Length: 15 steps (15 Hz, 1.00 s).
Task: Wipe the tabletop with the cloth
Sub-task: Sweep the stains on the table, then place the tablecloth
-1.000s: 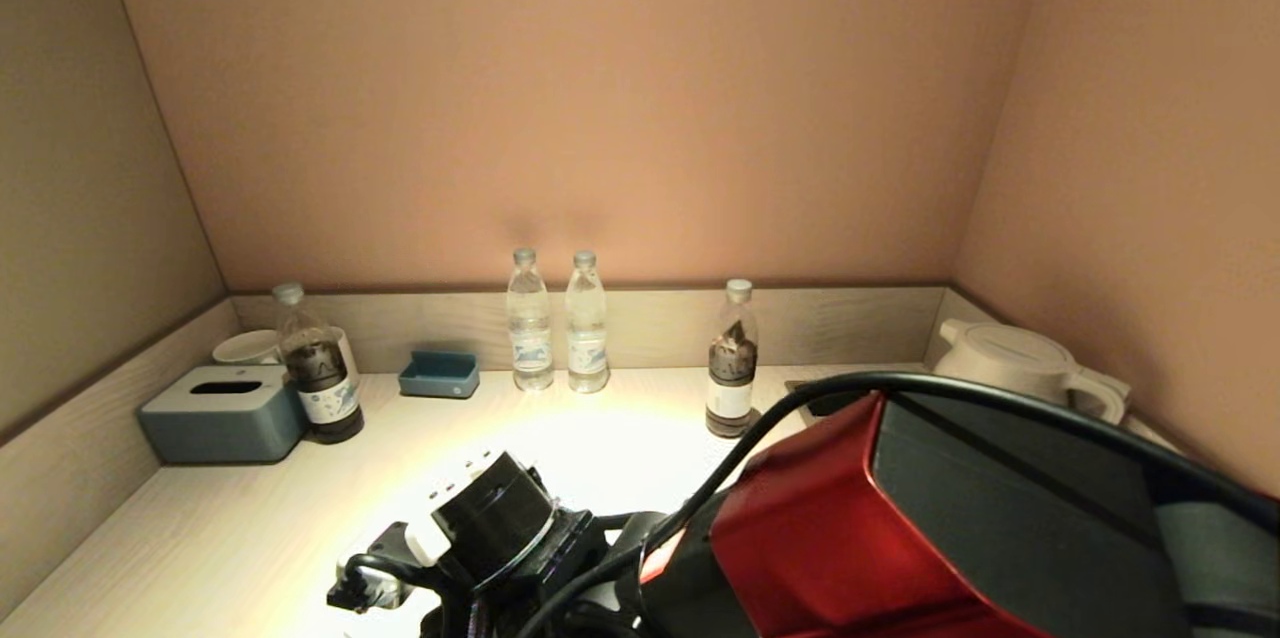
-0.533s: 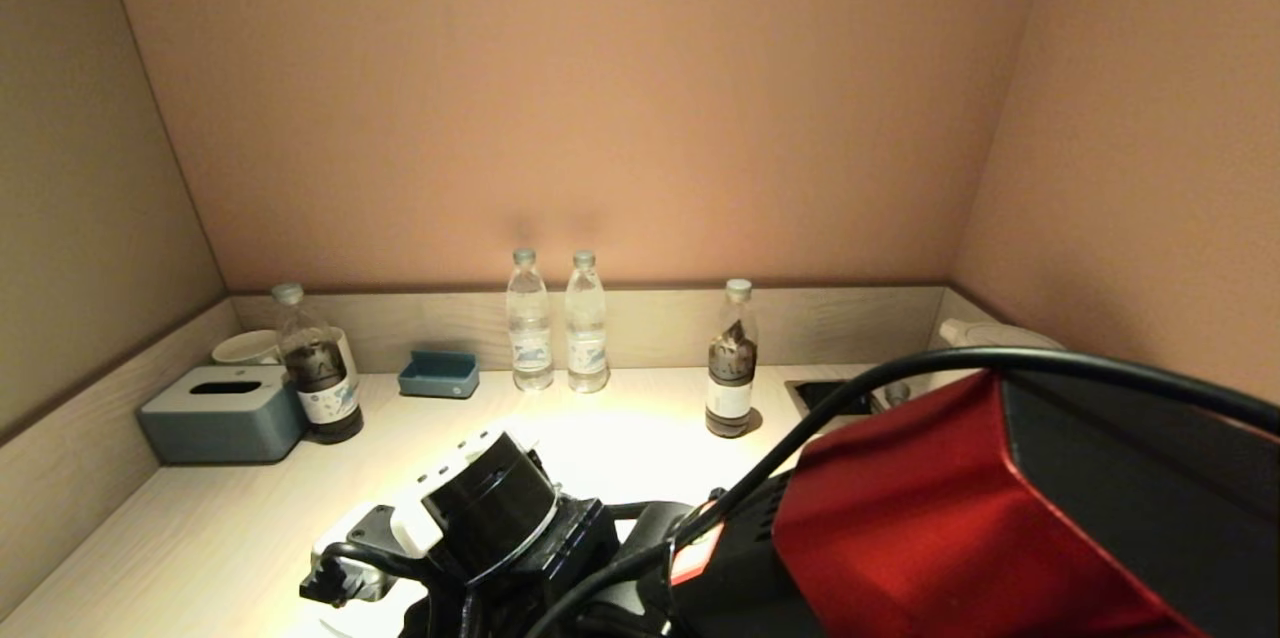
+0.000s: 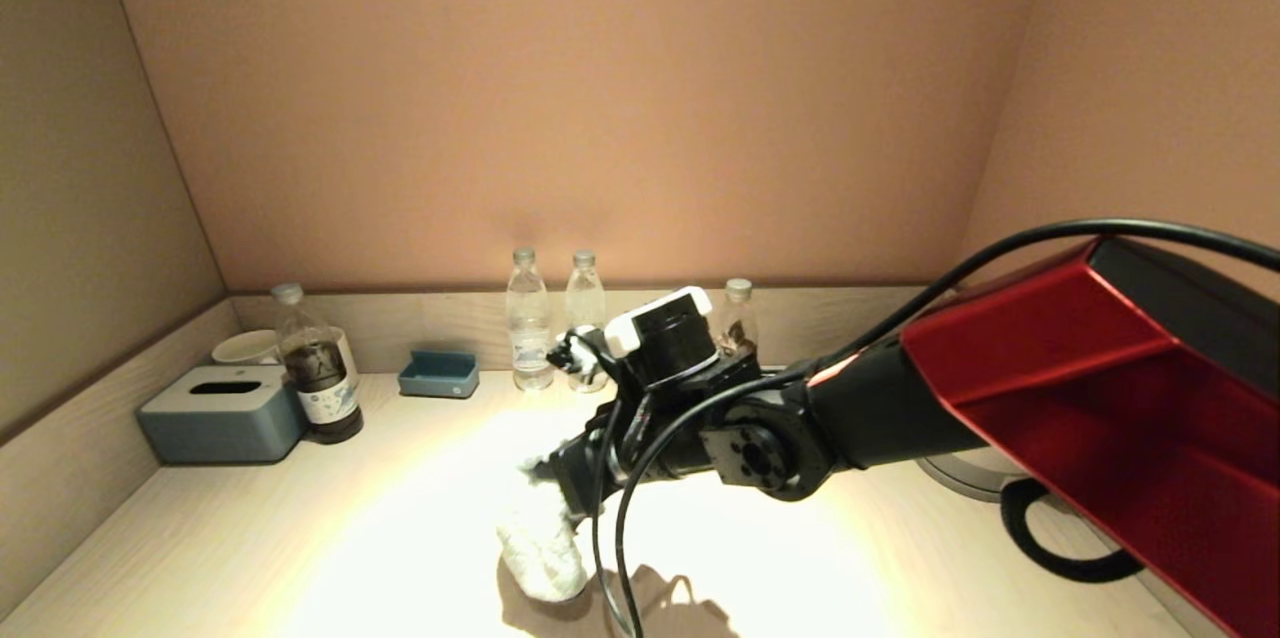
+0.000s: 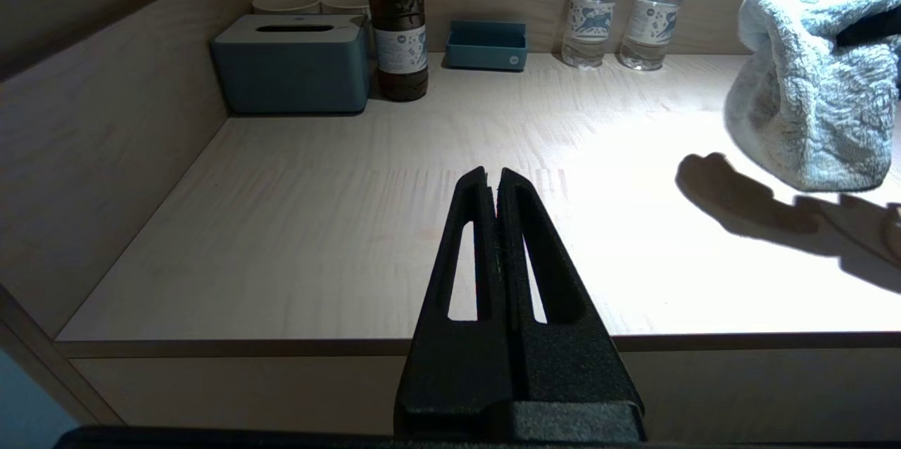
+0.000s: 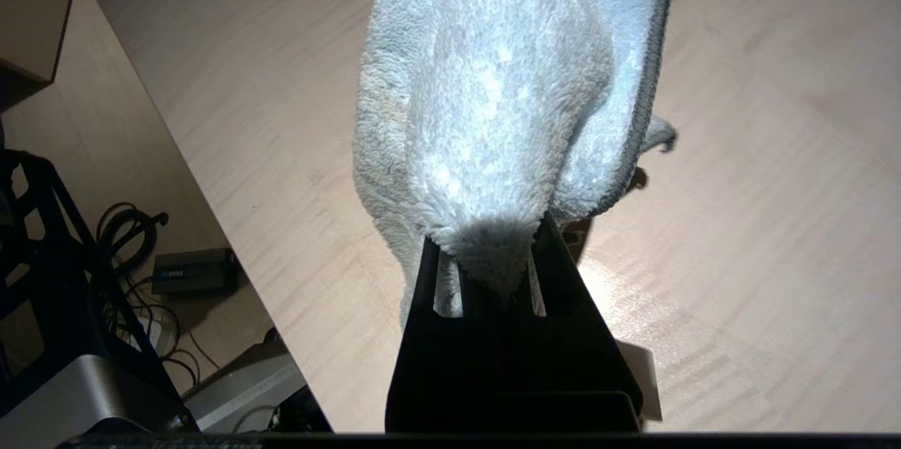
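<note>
A fluffy pale blue-white cloth (image 3: 540, 543) hangs bunched from my right gripper (image 3: 568, 490) over the front middle of the light wooden tabletop (image 3: 300, 538). In the right wrist view the gripper (image 5: 486, 241) is shut on one pinched end of the cloth (image 5: 493, 97), and the rest droops toward the table. Its shadow lies right under it; I cannot tell if the lower end touches the wood. The cloth also shows in the left wrist view (image 4: 802, 97). My left gripper (image 4: 493, 173) is shut and empty, parked at the table's front edge, out of the head view.
Along the back wall stand a grey-blue tissue box (image 3: 222, 413), white cups (image 3: 245, 348), a dark bottle (image 3: 320, 373), a small blue tray (image 3: 439, 374), two clear water bottles (image 3: 530, 333) and another dark bottle (image 3: 738, 313) behind my right wrist. A grey kettle base (image 3: 960, 473) lies at the right.
My right arm has swung up and forward from the front edge to the middle of the table. The cloth, hidden before, now hangs in view from its gripper.
</note>
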Tool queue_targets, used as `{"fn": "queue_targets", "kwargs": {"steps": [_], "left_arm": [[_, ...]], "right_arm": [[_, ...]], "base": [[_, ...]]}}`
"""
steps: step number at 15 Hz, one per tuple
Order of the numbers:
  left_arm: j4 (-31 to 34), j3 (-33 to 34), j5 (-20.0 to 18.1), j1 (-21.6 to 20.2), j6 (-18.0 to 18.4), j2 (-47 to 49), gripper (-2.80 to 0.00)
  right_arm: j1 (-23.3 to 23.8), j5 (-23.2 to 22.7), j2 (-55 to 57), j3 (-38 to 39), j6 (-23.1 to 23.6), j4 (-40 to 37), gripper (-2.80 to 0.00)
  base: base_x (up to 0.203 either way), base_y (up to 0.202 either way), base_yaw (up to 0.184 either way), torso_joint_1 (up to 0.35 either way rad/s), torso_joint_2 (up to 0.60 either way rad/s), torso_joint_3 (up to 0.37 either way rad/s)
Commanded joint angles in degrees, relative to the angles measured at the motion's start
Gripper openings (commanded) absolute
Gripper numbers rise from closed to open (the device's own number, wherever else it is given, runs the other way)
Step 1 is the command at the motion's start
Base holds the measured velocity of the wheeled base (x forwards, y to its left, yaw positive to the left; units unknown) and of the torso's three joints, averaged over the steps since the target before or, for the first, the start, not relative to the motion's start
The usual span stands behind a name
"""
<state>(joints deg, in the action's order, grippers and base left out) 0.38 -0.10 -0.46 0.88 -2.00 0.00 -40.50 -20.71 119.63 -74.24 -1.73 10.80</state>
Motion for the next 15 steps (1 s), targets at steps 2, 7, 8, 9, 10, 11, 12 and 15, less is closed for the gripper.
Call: {"fn": "queue_targets", "kwargs": {"steps": [2,7,8,9,10,11,12,15], "left_arm": [[-0.01,0.01,0.02,0.0,-0.02,0.0,-2.8],[-0.03,0.01,0.02,0.0,-0.02,0.0,-2.8],[-0.03,0.01,0.02,0.0,-0.02,0.0,-2.8],[-0.03,0.01,0.02,0.0,-0.02,0.0,-2.8],[-0.02,0.01,0.02,0.0,-0.02,0.0,-2.8],[-0.03,0.01,0.02,0.0,-0.02,0.0,-2.8],[-0.03,0.01,0.02,0.0,-0.02,0.0,-2.8],[-0.03,0.01,0.02,0.0,-0.02,0.0,-2.8]], "right_arm": [[6.61,4.55,-1.58,1.27,-3.88,0.16,-2.8],[14.92,19.57,-7.19,5.04,-12.26,0.25,-2.8],[16.08,21.24,-8.67,6.43,-13.7,0.15,-2.8],[16.94,22.28,-9.96,7.61,-13.94,0.04,-2.8],[17.72,23.54,-11.43,9.07,-13.89,-0.01,-2.8],[19.17,24.96,-13.94,11.61,-13.73,-0.05,-2.8],[21.33,26.14,-15.92,13.86,-13.38,-0.06,-2.8],[28.13,28.88,-18.68,17.51,-10.85,-0.09,-2.8]], "base": [[0.0,0.0,0.0,0.0,0.0,0.0],[0.0,0.0,0.0,0.0,0.0,0.0],[0.0,0.0,0.0,0.0,0.0,0.0],[0.0,0.0,0.0,0.0,0.0,0.0],[0.0,0.0,0.0,0.0,0.0,0.0],[0.0,0.0,0.0,0.0,0.0,0.0],[0.0,0.0,0.0,0.0,0.0,0.0],[0.0,0.0,0.0,0.0,0.0,0.0]]}}
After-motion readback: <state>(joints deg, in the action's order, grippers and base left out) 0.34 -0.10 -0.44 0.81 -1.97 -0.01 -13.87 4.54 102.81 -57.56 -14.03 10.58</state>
